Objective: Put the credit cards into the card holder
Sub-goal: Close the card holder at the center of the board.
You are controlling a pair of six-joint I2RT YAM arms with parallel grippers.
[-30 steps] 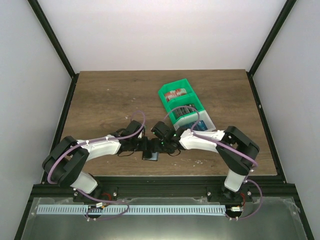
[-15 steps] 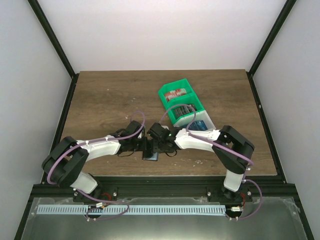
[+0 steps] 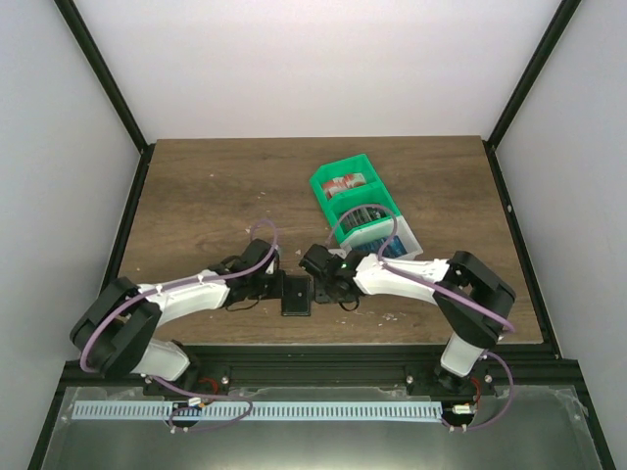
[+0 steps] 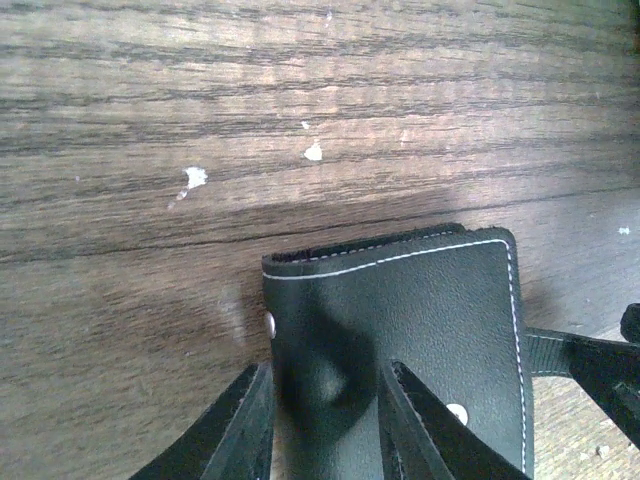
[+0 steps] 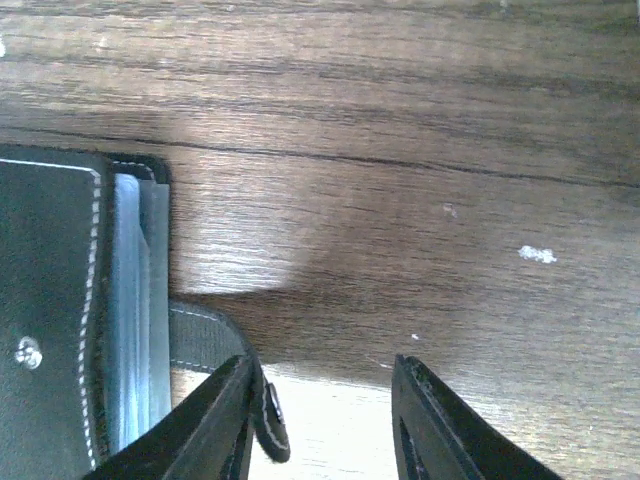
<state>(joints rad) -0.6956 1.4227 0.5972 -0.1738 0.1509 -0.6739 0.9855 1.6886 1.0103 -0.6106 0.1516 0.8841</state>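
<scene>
Wooden table (image 3: 196, 196), card holder (image 3: 296, 295) flat near its front edge, a gripper on each side.
Left gripper (image 4: 326, 372) has its fingers either side of part of the black cover (pinching or merely resting, I cannot tell); right gripper (image 5: 322, 365) stands released, jaws apart over bare wood, the snap strap (image 5: 205, 335) just beside one finger. Green bin (image 3: 348, 191) sits farther back.

Matt leather-like card holder (image 4: 420, 300), wood-grain table (image 4: 300, 100)
</scene>
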